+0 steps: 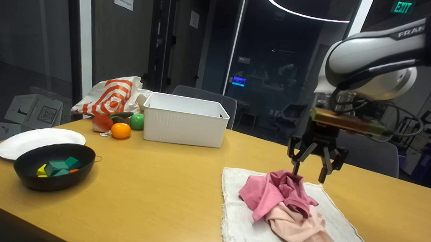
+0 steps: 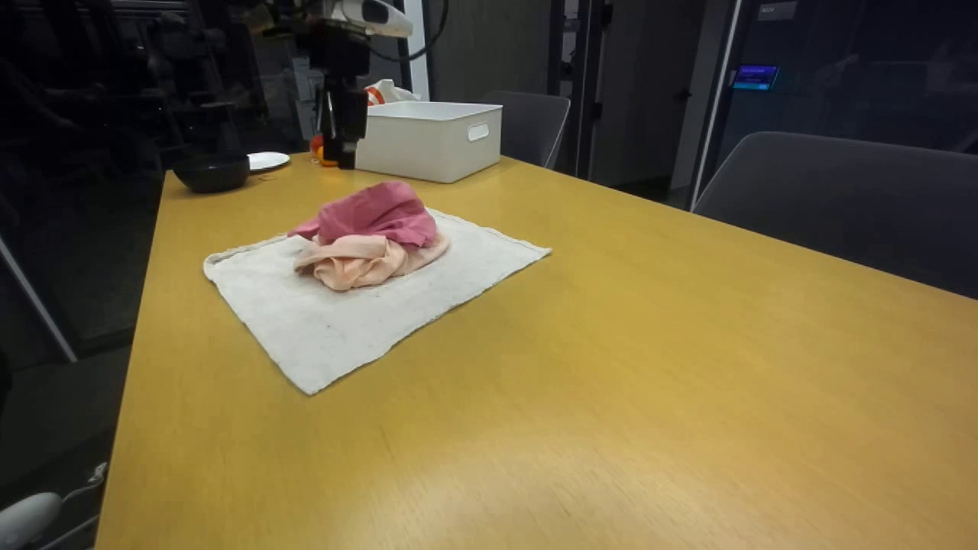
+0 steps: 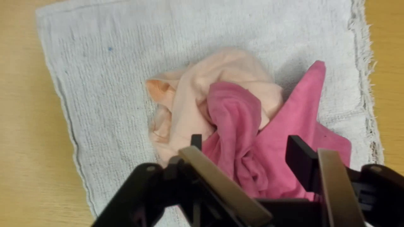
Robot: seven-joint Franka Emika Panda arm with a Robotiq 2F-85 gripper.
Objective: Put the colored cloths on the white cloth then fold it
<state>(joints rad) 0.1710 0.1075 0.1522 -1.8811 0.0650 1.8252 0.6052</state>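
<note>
Over on the left in an exterior view, a black bowl [image 1: 52, 184] is holding green, yellow and orange blocks [image 1: 56, 166], with a white plate [image 1: 16, 143] lying just beyond it. At the far side a white bin [image 1: 182, 129] is standing upright, its floor hidden from me; to its left, a red-and-white bag [image 1: 111, 96] and some fruit-like pieces [image 1: 121, 130] are crowding together. All of this is resting on a yellow wooden tabletop [image 1: 150, 191]. Dark glass walls [image 1: 277, 40] are rising behind, a green exit sign [image 1: 402, 7] is glowing at the far right, and a dark chair [image 2: 856, 206] is standing past the tabletop's right edge.

In both exterior views the white cloth [image 1: 238, 224] is lying spread out. Pink fabric [image 3: 290, 135], one piece or more, is heaping partly over a pale peach cloth [image 3: 192, 97], both sitting rumpled on the white cloth. I am hovering my gripper [image 1: 308, 175] over the pink, its fingers standing wide apart.

Yellow wood is stretching between bowl and white cloth; in an exterior view the cloth's left corner [image 2: 218, 263] is lying near the tabletop's left edge.
</note>
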